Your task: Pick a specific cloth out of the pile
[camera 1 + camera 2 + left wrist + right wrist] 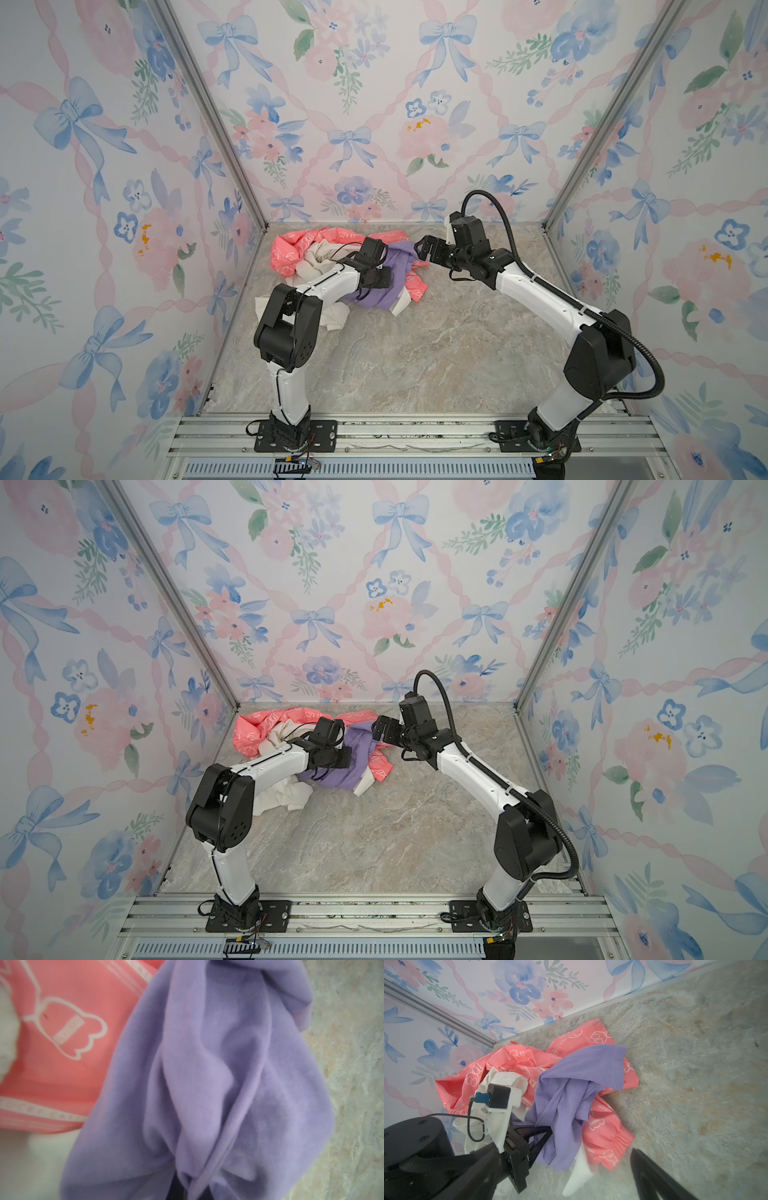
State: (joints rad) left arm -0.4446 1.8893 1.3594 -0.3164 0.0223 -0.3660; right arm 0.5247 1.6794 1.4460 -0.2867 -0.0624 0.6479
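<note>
The pile (309,266) sits in the far left corner of the marbled worktop (415,357). On its left, a coral-pink garment (286,251) with white outline print spreads along the back wall. A cream-white shirt (338,318) bunches in front of it and runs partly under the left arm. To the right of these, the lavender cloth (374,299) lies on top of the heap, draped over more of the pink fabric. A white strip pokes out from under its near edge.

The left fingers (547,1128) are pressed together on a gathered fold of the cloth. In the right wrist view their black tips meet on the fabric. In the left wrist view the lavender is drawn into tight pleats running toward them.

Further right, the right fingers (427,240) are spread wide and hold nothing. They hover at the far right edge of the cloth, well above it and not touching it.
</note>
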